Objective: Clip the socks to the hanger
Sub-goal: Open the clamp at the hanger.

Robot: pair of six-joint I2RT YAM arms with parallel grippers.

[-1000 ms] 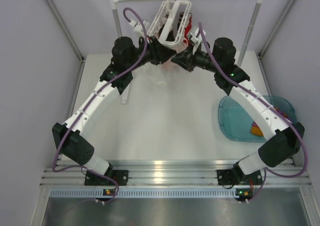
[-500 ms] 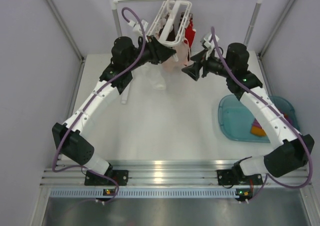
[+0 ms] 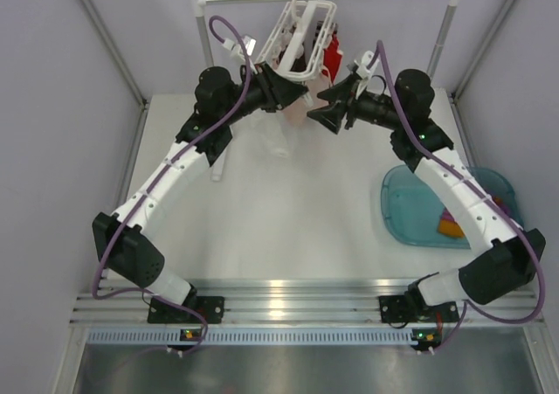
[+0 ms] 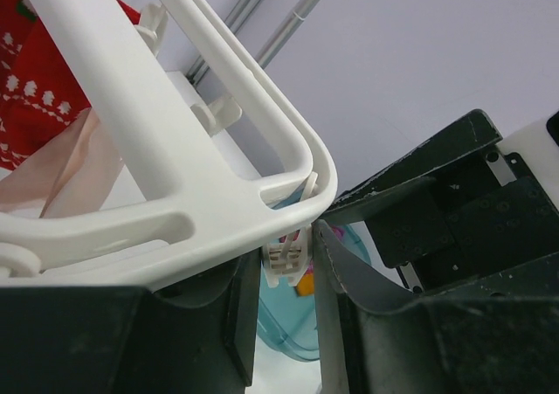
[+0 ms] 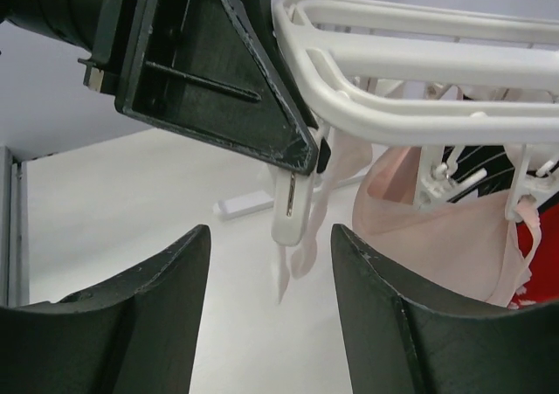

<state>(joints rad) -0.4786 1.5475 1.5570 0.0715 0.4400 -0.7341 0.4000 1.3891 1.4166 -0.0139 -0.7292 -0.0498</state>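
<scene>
The white slatted hanger (image 3: pixel 301 23) hangs from the silver rail. My left gripper (image 3: pixel 286 90) is shut on one of its small white clips (image 4: pixel 286 261), just under the frame corner (image 4: pixel 175 210). In the right wrist view the same clip (image 5: pixel 288 212) dangles below the left gripper's fingers (image 5: pixel 262 106), with a pale pink strip of sock (image 5: pixel 307 237) beside it. A pale pink sock (image 5: pixel 437 228) and a red patterned sock (image 3: pixel 332 60) hang from the hanger. My right gripper (image 3: pixel 330 114) is open and empty, a short way right of the clip.
A teal tub (image 3: pixel 403 210) at the right holds loose socks, one of them orange (image 3: pixel 450 228). A small white bar (image 3: pixel 217 171) lies on the table at the left. The rail's white posts (image 3: pixel 203 36) stand at the back.
My right gripper has backed away to the right from the hanger and now stands open. The red sock now hangs in plain view. The left gripper has stayed at the clip.
</scene>
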